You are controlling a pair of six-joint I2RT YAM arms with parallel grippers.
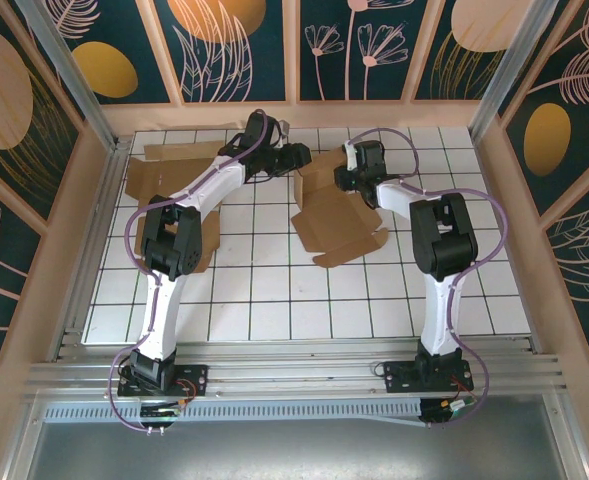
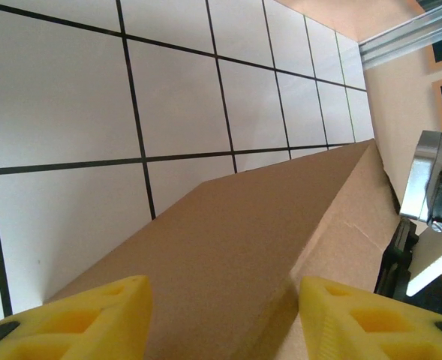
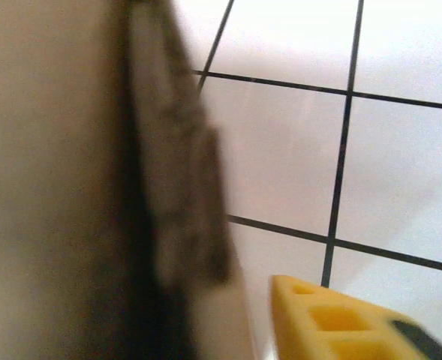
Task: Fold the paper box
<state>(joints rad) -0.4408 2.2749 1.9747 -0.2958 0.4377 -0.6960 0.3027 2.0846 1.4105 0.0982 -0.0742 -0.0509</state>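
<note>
Both arms reaching forward, wrists angled inward toward each other, left gripper (image 2: 221, 319) fingers (image 2: 93, 315) spread apart, right gripper (image 1: 340, 172) close opposite

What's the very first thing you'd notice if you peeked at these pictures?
Two white robot arms, the left arm and the right arm, reach toward the far side of the checked table, where a half-folded brown cardboard box lies. Up close, the left claw has bright yellow fingers on either side of a cardboard fold. Another flat cardboard sheet lies at the far left.
</note>
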